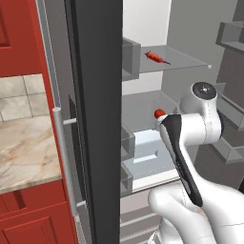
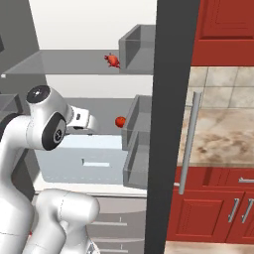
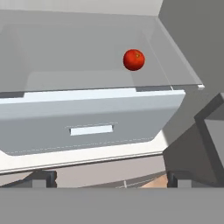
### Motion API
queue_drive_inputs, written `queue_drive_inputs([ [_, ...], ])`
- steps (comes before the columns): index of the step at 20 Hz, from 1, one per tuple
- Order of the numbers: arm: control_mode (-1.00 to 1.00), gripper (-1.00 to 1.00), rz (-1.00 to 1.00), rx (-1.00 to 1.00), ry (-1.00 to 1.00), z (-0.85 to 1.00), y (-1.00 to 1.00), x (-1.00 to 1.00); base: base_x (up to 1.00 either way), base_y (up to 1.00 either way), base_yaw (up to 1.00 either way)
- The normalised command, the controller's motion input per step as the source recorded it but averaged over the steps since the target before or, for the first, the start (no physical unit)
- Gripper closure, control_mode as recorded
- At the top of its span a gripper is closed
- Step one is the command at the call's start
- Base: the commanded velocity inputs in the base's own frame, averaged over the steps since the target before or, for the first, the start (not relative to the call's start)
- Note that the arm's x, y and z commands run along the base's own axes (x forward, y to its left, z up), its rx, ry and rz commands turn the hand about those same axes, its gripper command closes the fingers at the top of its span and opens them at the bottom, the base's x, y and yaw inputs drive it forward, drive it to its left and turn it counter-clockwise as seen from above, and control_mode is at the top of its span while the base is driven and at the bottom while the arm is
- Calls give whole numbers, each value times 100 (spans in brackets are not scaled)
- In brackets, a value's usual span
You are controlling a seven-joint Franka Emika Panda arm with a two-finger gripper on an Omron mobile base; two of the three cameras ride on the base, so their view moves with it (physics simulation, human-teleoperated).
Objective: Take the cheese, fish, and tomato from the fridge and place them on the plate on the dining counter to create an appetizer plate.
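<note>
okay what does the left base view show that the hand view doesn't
Left base view alone: the fish on the upper glass shelf, the fridge's dark door with its silver handle, and the marbled counter. Hand view alone: the gripper, fingertips wide apart. Both: the tomato above the pale drawer.

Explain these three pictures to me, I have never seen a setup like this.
This is a simulated kitchen with a white robot arm reaching into an open fridge. Two pictures come from cameras on its base, behind it to the left and the right. The third looks out from its hand: the two dark fingertips at the bottom stand wide apart, holding nothing. On the middle glass shelf sits a round tomato, above a pale drawer. On the shelf above lies a slim red fish. Beside the fridge are red cabinets and a marbled counter.
</note>
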Motion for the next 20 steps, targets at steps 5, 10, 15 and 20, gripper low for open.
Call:
queue_drive_inputs([
  [5,100,-100,0,0,0,0,0,0,0,0,0],
  [10,-100,-100,0,1,-15,14,0,0,0,0,0],
  [15,-100,-100,0,2,-17,50,0,0,0,0,0],
  [20,-100,-100,0,1,-3,63,0,28,0,0,0],
])
